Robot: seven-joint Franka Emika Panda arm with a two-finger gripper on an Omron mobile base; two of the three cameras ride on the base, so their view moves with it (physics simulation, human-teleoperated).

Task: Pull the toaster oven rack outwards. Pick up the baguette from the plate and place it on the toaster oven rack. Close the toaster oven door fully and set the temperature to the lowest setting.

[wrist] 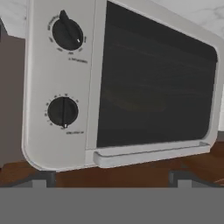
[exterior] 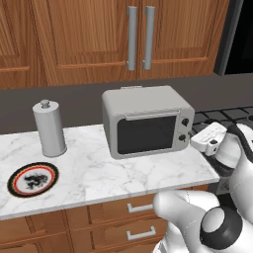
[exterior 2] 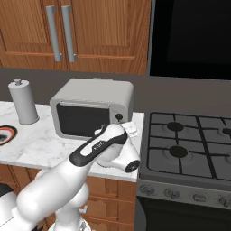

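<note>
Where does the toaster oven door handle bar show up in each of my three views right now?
Left base view: the handle bar runs along the top edge of the toaster oven door, centre of the picture.
Right base view: it tops the door, left of centre.
Hand view: it lies low across the picture, under the dark glass, since this view is rolled.
Shared landmark: the two knobs beside the door.

We see the toaster oven (exterior: 147, 121) from the front, from the left and from the right; our hand camera faces it close, rolled upside-down.
</note>
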